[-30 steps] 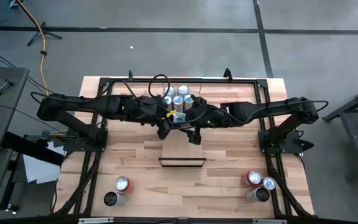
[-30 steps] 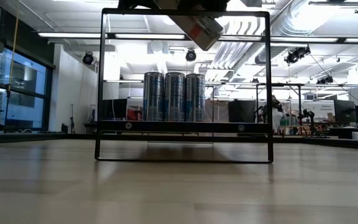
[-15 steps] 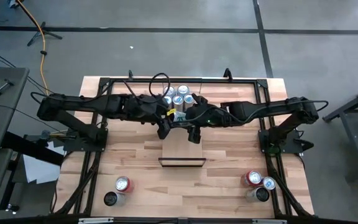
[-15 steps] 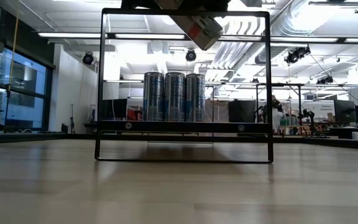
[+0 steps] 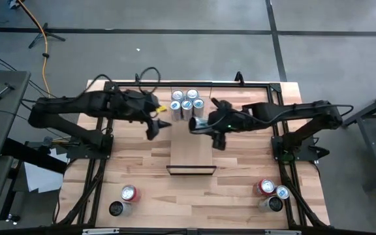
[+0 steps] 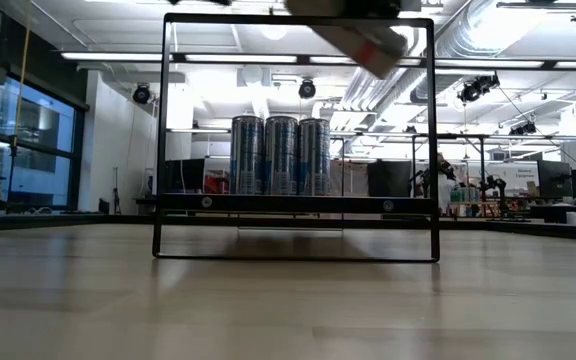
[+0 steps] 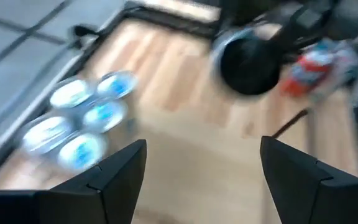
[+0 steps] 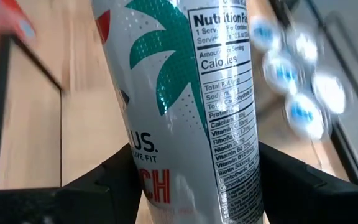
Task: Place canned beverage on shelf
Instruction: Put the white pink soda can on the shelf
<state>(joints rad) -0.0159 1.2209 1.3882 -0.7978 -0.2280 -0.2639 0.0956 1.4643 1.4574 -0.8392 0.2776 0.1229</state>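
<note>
The can (image 8: 185,106) is sitting between the two dark fingers of the right gripper (image 5: 204,124), which is clamping it around its lower body. It is a tall silver can with a teal palm print and a nutrition panel, and it is hanging in the air over the far end of the shelf (image 5: 191,151), just right of the cluster of blue-topped cans (image 5: 187,102). In the high view its long axis is lying nearly flat, running left to right, with one end pointing left toward the other arm. In the low view the can (image 6: 363,42) is showing tilted near the top bar of the black frame (image 6: 296,138), its lower end pointing right.

The left gripper (image 5: 156,128) is hovering left of the shelf, over bare tabletop (image 5: 136,163), with its fingers (image 7: 114,177) spread apart and nothing between them.

The shelf is lying as a narrow light plank along the middle of the table, its black frame at the near end. Three upright cans (image 6: 281,155) are standing in a row behind that frame in the low view.

At the near left corner a red-topped can (image 5: 129,193) is standing beside a dark one (image 5: 116,209). At the near right, three more cans (image 5: 271,193) are bunching together.
</note>
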